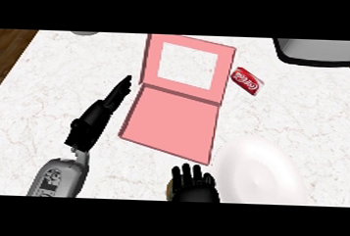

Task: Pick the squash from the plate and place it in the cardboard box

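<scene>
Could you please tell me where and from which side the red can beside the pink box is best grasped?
Grip the red can across its round middle, coming down from above. It lies on its side, so its short width suits fingers and thumb; the pink box sits close beside it, so a sideways approach looks cramped.

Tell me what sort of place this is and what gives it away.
Probably a kitchen counter: a white marbled worktop with wood showing past its left edge, a white plate near the front, and a red drinks can beside a pink box.
</scene>
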`<state>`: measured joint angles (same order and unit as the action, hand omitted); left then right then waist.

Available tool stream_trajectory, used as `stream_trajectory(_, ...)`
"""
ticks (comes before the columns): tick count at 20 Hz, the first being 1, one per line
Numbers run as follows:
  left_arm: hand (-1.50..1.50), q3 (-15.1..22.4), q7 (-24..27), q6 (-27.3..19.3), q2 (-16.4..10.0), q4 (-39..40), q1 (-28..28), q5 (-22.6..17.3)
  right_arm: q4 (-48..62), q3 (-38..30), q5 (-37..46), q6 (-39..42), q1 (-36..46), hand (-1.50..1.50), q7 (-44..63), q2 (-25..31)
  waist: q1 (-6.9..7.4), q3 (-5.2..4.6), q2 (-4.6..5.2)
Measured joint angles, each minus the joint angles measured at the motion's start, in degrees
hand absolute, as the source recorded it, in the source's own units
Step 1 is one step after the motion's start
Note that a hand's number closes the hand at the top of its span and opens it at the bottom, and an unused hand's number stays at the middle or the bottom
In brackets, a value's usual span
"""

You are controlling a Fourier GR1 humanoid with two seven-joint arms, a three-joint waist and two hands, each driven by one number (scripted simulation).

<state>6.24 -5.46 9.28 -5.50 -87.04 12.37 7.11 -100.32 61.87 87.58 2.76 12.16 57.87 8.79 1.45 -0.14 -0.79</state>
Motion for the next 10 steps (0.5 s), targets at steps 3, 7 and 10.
stream_trajectory(3,0.0,-0.17,-0.14,0.12,-0.23,0.08,-0.05,-0.05,-0.24,1.3,2.49,-1.17,2.17,1.5,1.09,0.77,-0.38,0.02,-0.17)
stream_trajectory(7,0.0,-0.07,0.1,0.05,-0.22,0.12,-0.42,0.15,-0.52,1.9,4.79,-3.06,3.34,1.5,2.12,1.15,-0.72,0.07,-0.22)
stream_trajectory(10,0.0,-0.17,0.06,0.12,-0.25,0.02,-0.41,0.03,-0.86,2.02,6.74,-3.87,3.86,1.5,2.88,1.29,-0.9,0.07,-0.18)
